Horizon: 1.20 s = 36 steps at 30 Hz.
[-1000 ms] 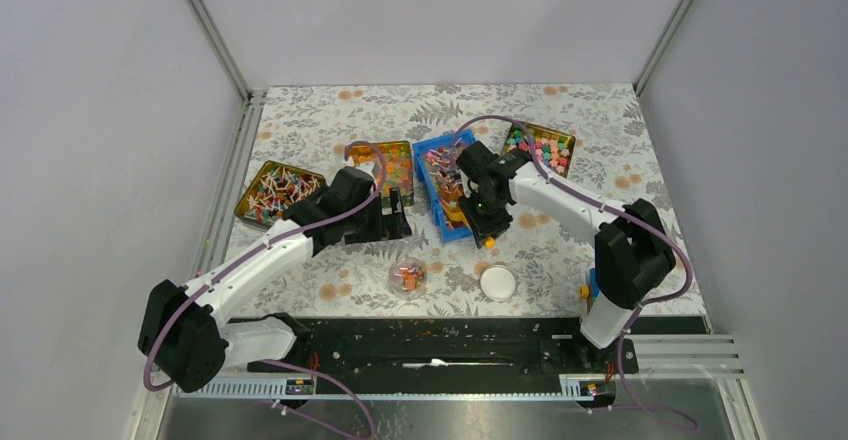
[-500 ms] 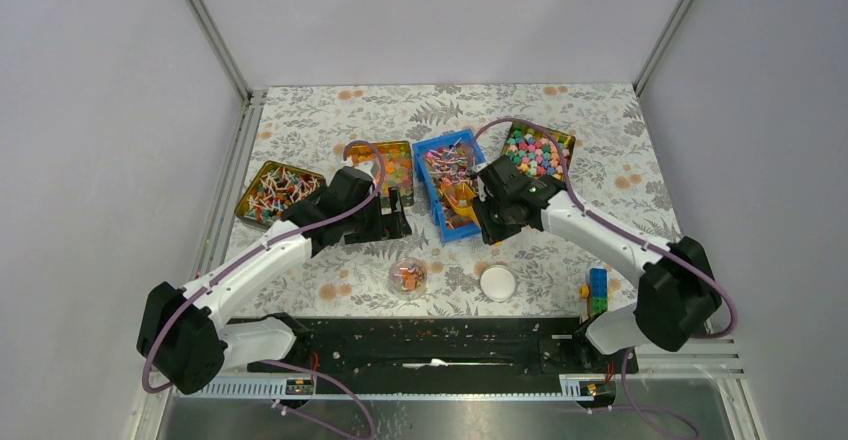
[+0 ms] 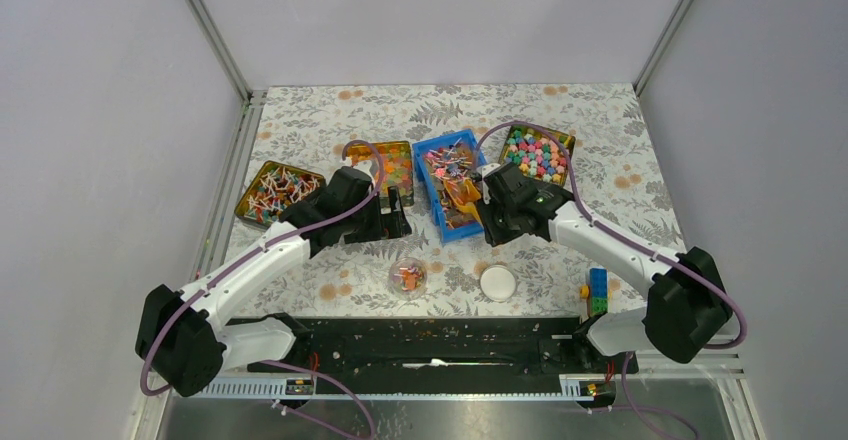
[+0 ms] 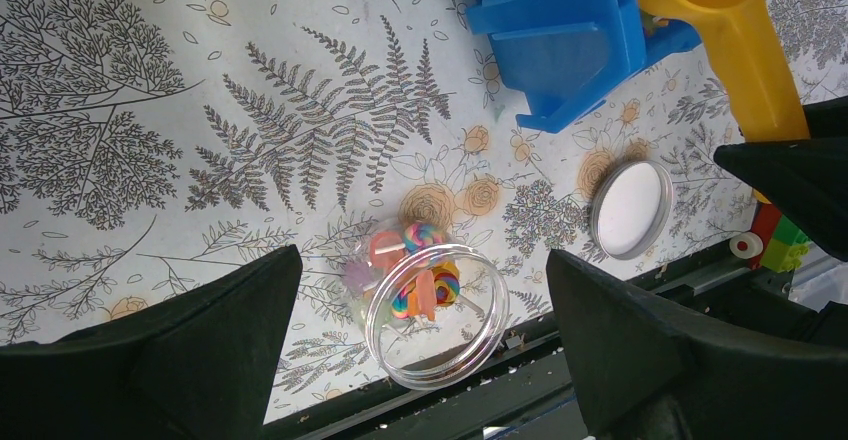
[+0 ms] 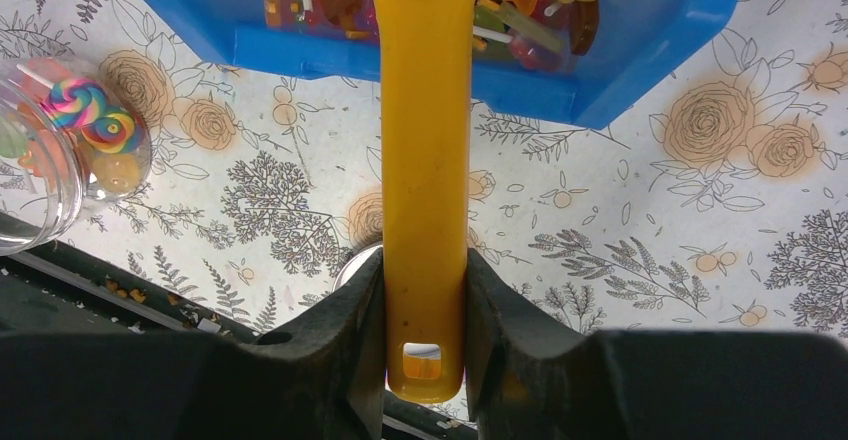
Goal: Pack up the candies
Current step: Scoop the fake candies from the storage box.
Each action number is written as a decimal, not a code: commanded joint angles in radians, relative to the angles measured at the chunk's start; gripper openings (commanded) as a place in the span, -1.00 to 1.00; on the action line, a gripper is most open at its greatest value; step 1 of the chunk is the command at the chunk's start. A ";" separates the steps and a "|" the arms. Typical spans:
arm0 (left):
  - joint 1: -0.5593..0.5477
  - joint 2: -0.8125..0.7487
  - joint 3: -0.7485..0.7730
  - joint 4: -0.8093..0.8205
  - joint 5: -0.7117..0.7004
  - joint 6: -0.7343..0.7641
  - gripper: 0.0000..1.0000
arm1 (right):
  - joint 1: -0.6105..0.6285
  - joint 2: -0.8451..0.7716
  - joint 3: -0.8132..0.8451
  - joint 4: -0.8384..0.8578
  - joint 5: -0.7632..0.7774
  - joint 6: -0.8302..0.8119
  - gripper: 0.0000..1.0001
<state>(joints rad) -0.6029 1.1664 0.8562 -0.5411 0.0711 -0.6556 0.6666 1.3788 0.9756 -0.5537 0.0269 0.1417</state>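
Top external shows a fern-printed counter (image 3: 300, 120) between grey walls (image 3: 100, 110). Right end effector (image 5: 424, 285) grips the yellow scoop (image 5: 424, 160); left end effector (image 4: 422, 265) gapes empty.

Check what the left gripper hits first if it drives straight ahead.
Probably the clear round plastic jar of lollipops, centred in the open left gripper; depth is unclear, so maybe the floral tablecloth first.

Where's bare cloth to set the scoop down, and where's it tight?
Bare: the far strip of tablecloth by the back wall; the right side past the pastel-sweet tin; a gap between clear jar and white lid. Crowded: the row from lollipop tin to blue bin, with left claw and right claw, gripping the yellow scoop, at it.
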 commanded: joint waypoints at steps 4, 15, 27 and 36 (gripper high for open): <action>-0.001 -0.032 0.018 0.038 -0.009 -0.006 0.94 | 0.006 -0.077 0.013 0.029 0.039 -0.009 -1.00; -0.001 -0.062 -0.002 0.035 -0.019 -0.014 0.94 | 0.006 -0.100 0.063 -0.075 0.019 0.021 -1.00; -0.001 -0.109 -0.042 0.036 -0.027 -0.030 0.94 | 0.008 -0.190 0.008 -0.106 0.006 -0.003 -1.00; -0.001 -0.153 -0.078 0.036 -0.034 -0.049 0.94 | 0.025 -0.237 0.001 -0.138 0.001 -0.020 -1.00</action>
<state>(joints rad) -0.6029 1.0515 0.7929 -0.5369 0.0589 -0.6895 0.6735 1.1782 0.9668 -0.6842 0.0334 0.1371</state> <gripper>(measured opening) 0.970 0.341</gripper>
